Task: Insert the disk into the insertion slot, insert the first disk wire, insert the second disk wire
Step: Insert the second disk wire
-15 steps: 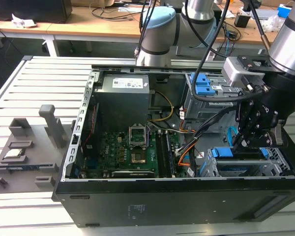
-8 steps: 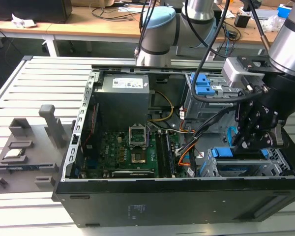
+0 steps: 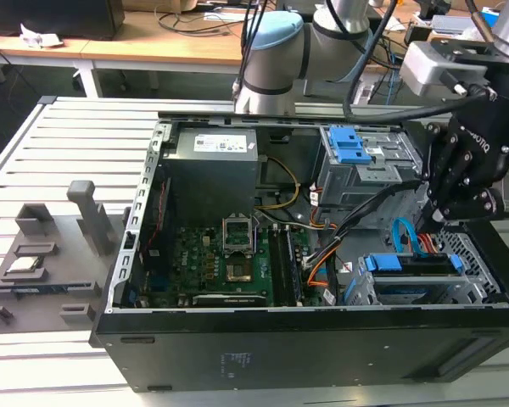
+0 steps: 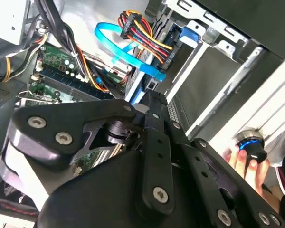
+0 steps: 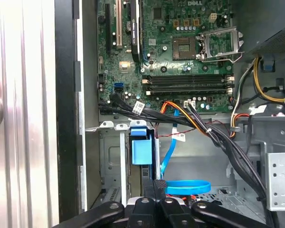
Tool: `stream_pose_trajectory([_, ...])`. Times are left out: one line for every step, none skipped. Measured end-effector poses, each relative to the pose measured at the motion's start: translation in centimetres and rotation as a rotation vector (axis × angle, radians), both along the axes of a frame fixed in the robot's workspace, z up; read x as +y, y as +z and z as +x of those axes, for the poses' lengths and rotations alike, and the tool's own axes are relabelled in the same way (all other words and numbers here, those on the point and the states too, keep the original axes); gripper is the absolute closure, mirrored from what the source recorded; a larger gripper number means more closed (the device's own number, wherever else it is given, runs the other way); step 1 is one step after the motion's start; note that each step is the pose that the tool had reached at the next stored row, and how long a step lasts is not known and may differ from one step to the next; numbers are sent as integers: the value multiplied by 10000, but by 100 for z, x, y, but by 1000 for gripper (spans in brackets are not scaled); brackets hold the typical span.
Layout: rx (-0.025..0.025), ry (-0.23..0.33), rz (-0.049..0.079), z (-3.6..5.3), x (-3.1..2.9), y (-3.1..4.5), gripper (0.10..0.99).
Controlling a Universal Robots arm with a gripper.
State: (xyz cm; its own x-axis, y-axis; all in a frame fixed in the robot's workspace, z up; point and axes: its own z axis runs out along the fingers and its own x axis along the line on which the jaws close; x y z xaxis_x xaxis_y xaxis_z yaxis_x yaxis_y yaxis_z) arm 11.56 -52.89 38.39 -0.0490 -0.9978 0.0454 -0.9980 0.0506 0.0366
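The disk [image 3: 411, 264], in its blue carrier [image 4: 187, 35], sits inside the insertion slot [image 3: 475, 288], a silver perforated cage at the exterior view's right. The first disk wire [image 4: 142, 33], a black, red and orange bundle, ends in a plug at the disk's rear edge. The second disk wire [image 4: 126, 50] is a flat light-blue cable looping up from the same edge, seen also in the exterior view [image 3: 402, 234] and the first wrist view [image 5: 187, 186]. My gripper [image 3: 433, 222] stands over that edge with fingers [image 4: 154, 128] shut beside the cable's light-blue plug [image 4: 152, 85].
A taller grey cage with two blue tabs [image 3: 356, 161] stands behind the slot. Black cable bundles [image 5: 213, 137] cross between the motherboard [image 3: 229, 254] and the cages. A hand [image 4: 244, 164] holds a blue-ringed knob beside the case. Grey fixtures [image 3: 42, 254] lie on the slatted table.
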Motion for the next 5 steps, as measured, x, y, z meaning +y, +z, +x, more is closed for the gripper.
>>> stream_pose_trajectory([0,0,0,0,0,23,980])
stream_pose_trajectory([0,0,5,0,0,25,980])
stream_pose_trajectory([0,0,8,0,0,26,980])
stream_pose_trajectory([0,0,8,0,0,28,980])
stream_pose_trajectory([0,0,11,0,0,28,980])
